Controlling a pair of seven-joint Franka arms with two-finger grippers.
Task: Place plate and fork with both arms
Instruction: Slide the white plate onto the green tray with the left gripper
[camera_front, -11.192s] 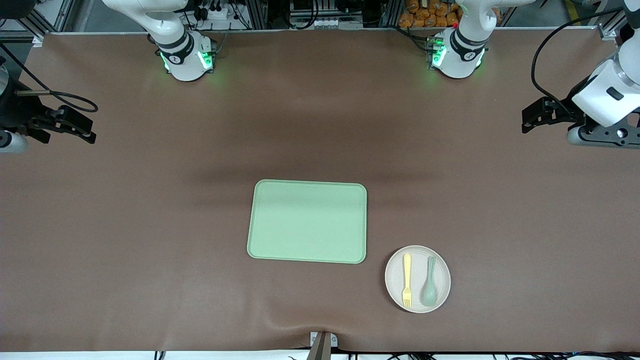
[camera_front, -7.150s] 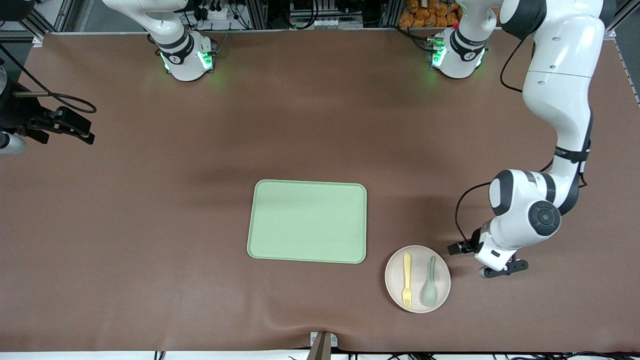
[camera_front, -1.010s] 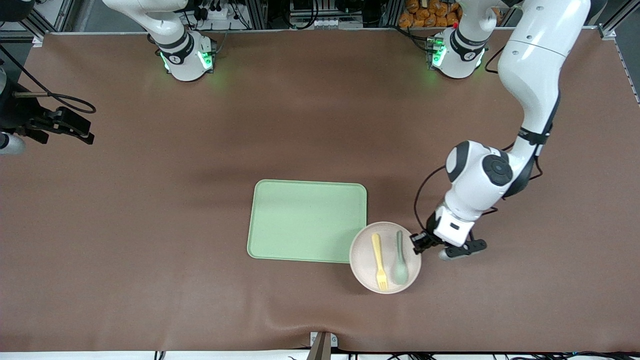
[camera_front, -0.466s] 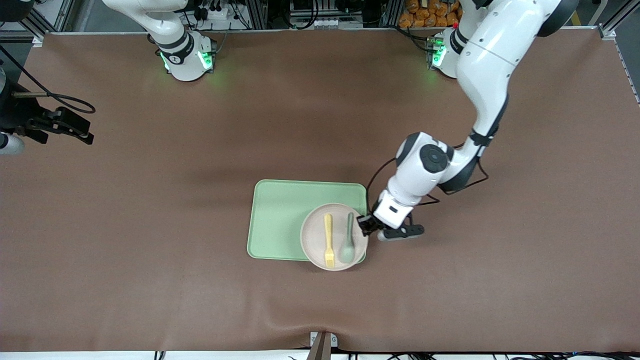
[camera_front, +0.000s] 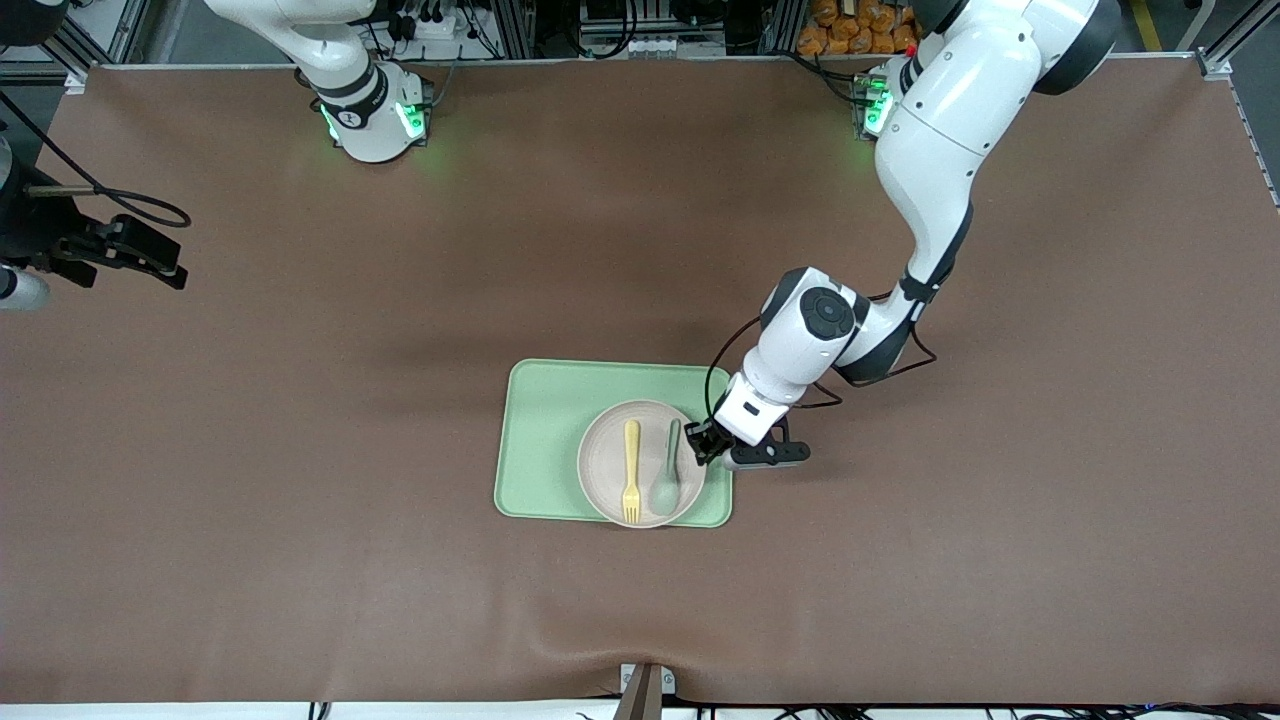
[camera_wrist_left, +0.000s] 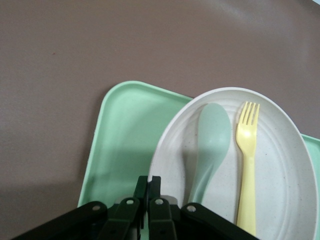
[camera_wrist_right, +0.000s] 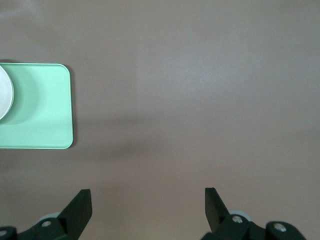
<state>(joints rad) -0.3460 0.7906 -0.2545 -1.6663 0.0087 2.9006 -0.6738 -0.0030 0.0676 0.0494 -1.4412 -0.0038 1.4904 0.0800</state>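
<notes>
Here the left gripper (camera_front: 700, 441), fingers pinching the plate (camera_front: 605, 470) rim over the tray (camera_front: 540, 440), has the spoon (camera_front: 631, 483) alongside, while the right gripper (camera_wrist_right: 147, 205) waits spread over the bench (camera_front: 300, 400).

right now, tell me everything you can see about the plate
The plate is round, flat and off-white, with a slightly raised rim and a matte, faintly speckled look. It is over the pale green tray, toward the left arm's end of it. A pale yellow fork and a pale green spoon lie side by side in it, tines and bowl toward the front camera. The left claw is shut on its rim; whether the plate rests on the tray or hangs just above it cannot be told.
</notes>
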